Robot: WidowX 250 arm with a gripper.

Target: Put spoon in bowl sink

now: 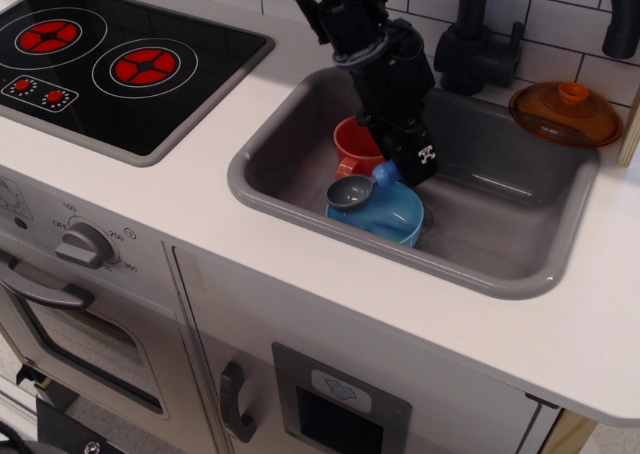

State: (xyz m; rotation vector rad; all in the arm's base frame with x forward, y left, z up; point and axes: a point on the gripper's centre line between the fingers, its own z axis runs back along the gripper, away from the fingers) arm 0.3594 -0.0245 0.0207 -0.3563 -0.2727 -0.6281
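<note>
Left to right. Black stovetop (110, 59) with red rings, far left on the white table (560, 334), well apart from the sink. Oven knob (85, 244) on the front panel below it. Grey sink (500, 224) set in the table, mid-right. Inside, at its left half: orange-red mug (352, 144), partly hidden by the arm. Just in front of the mug, light-blue bowl (385, 214) on the sink floor, touching or nearly touching the mug. Spoon (352, 189) with its grey scoop over the bowl's left rim, blue handle running up-right into the gripper (398, 171). Gripper closed on the spoon handle, holding it tilted, directly above the bowl; can't tell if the scoop touches the rim. Black arm comes down from upper left. Black faucet (475, 44) behind the sink. Orange lid (565, 112) on the table at the sink's back right corner.
</note>
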